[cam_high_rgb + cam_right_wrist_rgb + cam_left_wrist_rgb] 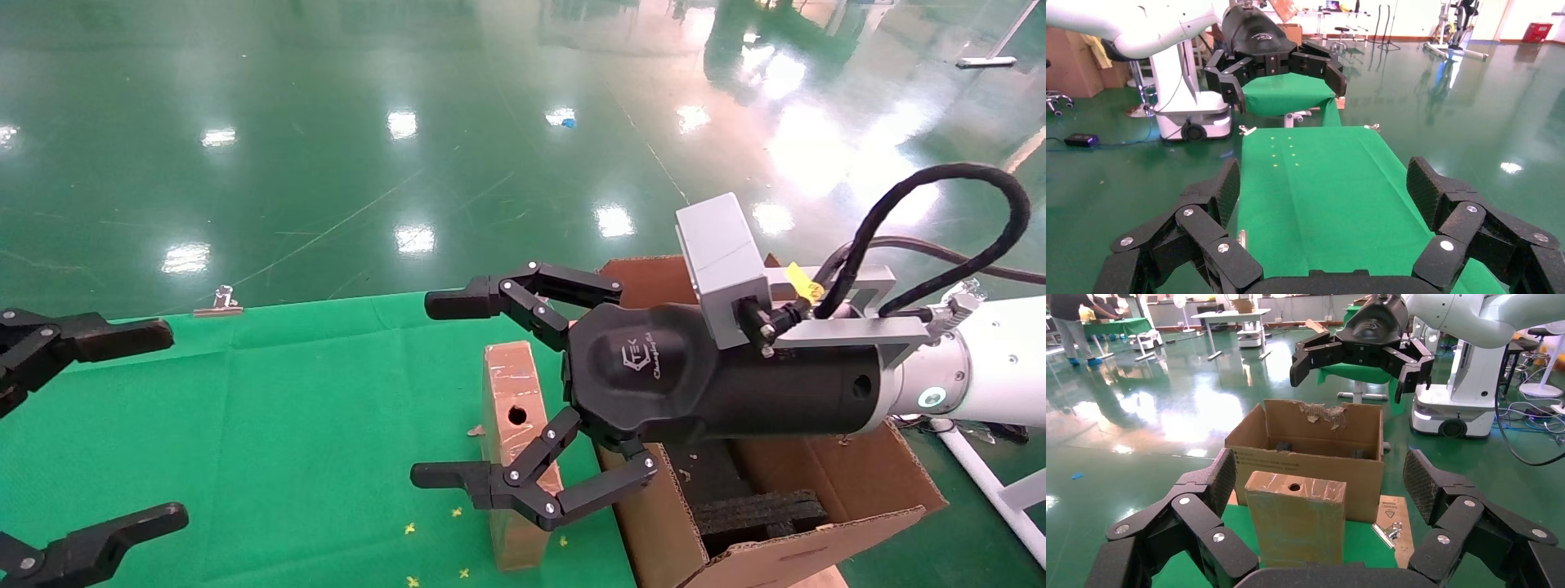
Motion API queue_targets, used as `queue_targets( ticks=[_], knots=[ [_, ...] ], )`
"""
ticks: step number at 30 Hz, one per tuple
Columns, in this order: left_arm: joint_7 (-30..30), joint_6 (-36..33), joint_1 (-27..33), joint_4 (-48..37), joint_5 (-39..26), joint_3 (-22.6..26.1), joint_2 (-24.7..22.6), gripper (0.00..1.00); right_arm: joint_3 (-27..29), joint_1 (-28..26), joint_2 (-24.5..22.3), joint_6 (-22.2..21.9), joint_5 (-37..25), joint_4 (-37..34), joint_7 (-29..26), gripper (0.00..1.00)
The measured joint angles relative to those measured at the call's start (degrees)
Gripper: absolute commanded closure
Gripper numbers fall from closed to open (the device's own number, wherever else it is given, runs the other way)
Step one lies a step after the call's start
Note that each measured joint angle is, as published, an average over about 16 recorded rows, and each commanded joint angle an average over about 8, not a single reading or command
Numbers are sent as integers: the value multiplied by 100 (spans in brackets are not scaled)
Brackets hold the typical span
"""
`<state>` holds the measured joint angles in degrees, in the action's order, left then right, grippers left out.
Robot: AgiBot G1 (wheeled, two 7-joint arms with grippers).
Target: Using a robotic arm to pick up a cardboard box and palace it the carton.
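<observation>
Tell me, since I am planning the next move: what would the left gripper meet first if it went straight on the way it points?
Probably the right gripper: it faces the left gripper at about the same height, above the cardboard box that stands upright on the green cloth. The gap to the right gripper is unclear.

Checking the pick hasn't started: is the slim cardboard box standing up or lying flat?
Standing. The cardboard box rests upright on the green cloth beside the carton, its holed narrow face up; the open right gripper is above it.
</observation>
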<state>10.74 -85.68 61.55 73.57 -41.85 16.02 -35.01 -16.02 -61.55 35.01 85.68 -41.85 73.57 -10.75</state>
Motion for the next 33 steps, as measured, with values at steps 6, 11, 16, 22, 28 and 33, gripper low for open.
queue_targets(
  ticks=[6,11,16,22,28,33],
  knots=[
    [0,0,0,0,0,0,0,0,0,0,0,0,0,0,0,0],
    [0,0,0,0,0,0,0,0,-2,-1,-1,0,-4,2,0,0],
    [-1,0,1,-2,0,1,0,0,-43,-36,-10,-27,-128,67,-8,0],
    [-2,-1,2,-4,1,3,0,0,-280,-282,60,-76,-675,213,-115,0],
    [-4,-1,3,-5,3,6,0,0,-843,-863,376,-41,-1784,363,-437,0],
    [-5,0,4,-6,4,8,1,0,-1528,-1553,861,90,-2958,409,-877,0]
  ],
)
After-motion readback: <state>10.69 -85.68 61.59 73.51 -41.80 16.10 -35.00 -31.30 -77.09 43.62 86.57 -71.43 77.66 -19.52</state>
